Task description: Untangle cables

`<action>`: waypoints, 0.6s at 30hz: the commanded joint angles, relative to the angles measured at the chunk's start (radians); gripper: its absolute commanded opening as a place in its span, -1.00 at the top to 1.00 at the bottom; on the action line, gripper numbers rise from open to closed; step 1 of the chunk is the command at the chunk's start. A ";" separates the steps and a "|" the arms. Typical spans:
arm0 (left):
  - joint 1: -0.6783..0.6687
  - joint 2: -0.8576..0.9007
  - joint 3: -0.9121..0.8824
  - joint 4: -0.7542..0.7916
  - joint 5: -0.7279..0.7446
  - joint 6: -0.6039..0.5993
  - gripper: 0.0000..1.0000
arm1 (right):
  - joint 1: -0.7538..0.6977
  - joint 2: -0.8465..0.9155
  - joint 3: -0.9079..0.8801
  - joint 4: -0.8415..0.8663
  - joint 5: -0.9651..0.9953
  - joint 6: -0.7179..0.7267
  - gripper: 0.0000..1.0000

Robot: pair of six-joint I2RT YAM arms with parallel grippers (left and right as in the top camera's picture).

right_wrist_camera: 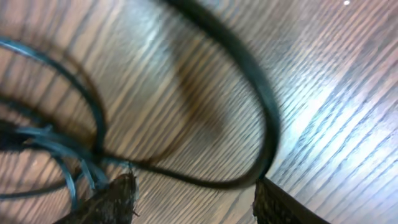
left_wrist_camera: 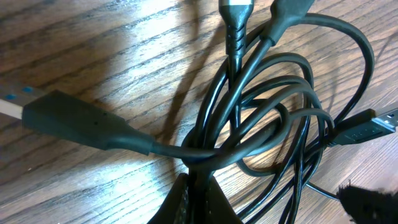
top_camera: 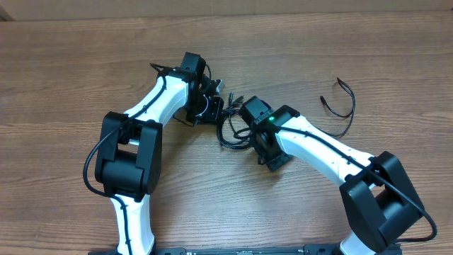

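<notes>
The cables [top_camera: 230,131] lie in a black tangle on the wooden table between my two grippers. In the left wrist view my left gripper [left_wrist_camera: 198,186] is shut on a few strands where the loops of the tangle [left_wrist_camera: 267,124] cross. A thick black plug [left_wrist_camera: 81,121] with a white tip sticks out to the left. A silver-tipped plug [left_wrist_camera: 385,118] lies at the right. My right gripper [right_wrist_camera: 196,199] stands open just over the table. One blurred cable loop [right_wrist_camera: 261,106] curves past its fingertips [right_wrist_camera: 280,205], and thinner strands [right_wrist_camera: 56,149] bunch by the left finger.
A separate thin black cable [top_camera: 343,106] lies in a loose curve on the table to the right of the tangle. Both white arms reach in from the near edge, the left arm [top_camera: 152,106] and the right arm [top_camera: 318,149].
</notes>
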 commanded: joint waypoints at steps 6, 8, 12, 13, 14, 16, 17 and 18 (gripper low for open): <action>0.000 0.009 0.005 0.003 0.031 -0.011 0.92 | -0.002 -0.007 -0.113 0.167 0.043 0.112 -0.01; 0.001 0.009 0.005 0.003 0.031 -0.011 0.91 | -0.003 -0.007 -0.115 0.166 0.045 0.102 0.48; 0.016 0.009 0.014 -0.002 0.030 -0.010 0.92 | -0.012 -0.010 -0.091 0.163 0.046 -0.031 0.92; 0.024 0.008 0.020 -0.011 0.030 -0.010 0.92 | -0.018 -0.015 -0.075 0.156 0.047 -0.085 0.92; 0.033 0.008 0.027 -0.023 0.030 -0.004 0.92 | -0.027 -0.021 -0.055 0.144 0.048 -0.140 0.92; 0.056 0.007 0.040 -0.047 0.031 0.010 0.92 | -0.055 -0.039 -0.005 0.111 0.054 -0.281 0.92; 0.069 0.006 0.045 -0.057 0.031 0.018 0.92 | -0.069 -0.047 0.020 0.096 0.054 -0.348 0.92; 0.083 0.005 0.048 -0.065 0.031 0.021 0.92 | -0.083 -0.055 0.047 0.075 0.053 -0.410 0.92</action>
